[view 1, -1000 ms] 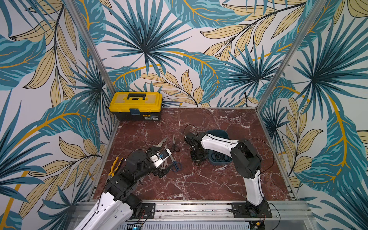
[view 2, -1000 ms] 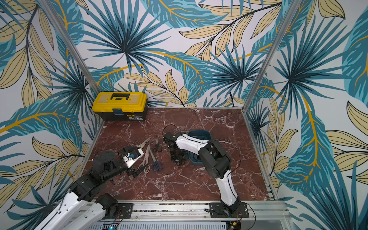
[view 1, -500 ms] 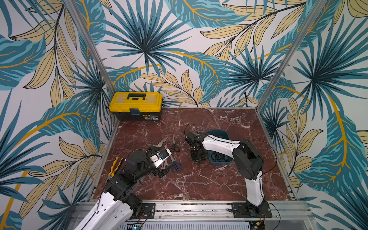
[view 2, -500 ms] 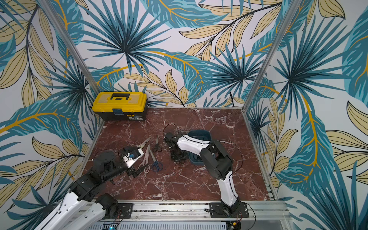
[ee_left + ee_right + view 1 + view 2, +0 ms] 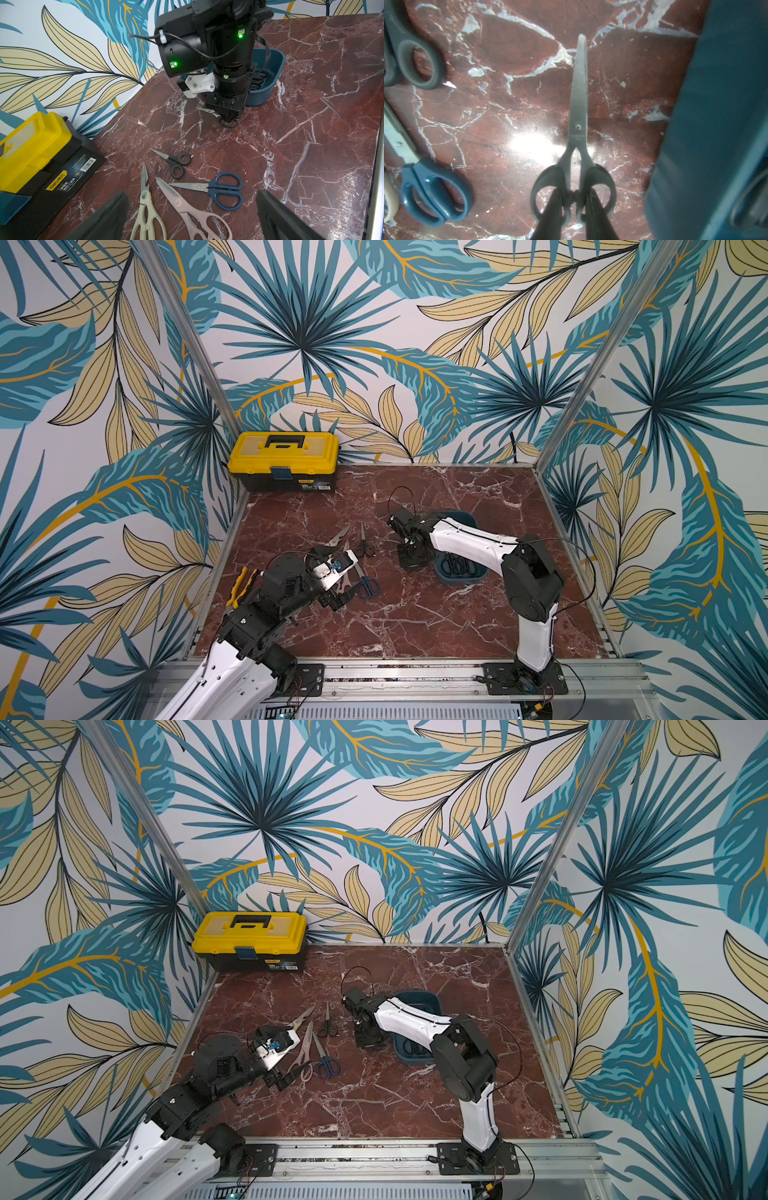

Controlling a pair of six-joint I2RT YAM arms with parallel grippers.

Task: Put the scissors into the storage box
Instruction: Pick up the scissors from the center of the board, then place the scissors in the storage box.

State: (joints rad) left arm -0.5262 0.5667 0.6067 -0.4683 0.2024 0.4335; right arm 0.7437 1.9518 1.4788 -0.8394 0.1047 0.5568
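Scissors (image 5: 579, 99) clamped in right gripper (image 5: 574, 195), plain in wrist views, hidden from above; left gripper (image 5: 191, 207) apart.

Right pincer (image 5: 573, 199) points straight down, jaws pinched narrow; left pincer (image 5: 191, 194), seemingly low, gapes wide.

seven scissors (image 5: 225, 191); two boxes (image 5: 261, 97); one pliers (image 5: 239, 585)

Blk-handled scissors (image 5: 578, 116), blades shut, beside teal storage box (image 5: 262, 95) holding blk pairs (image 5: 456, 565); 4 others (image 5: 226, 192) loose.
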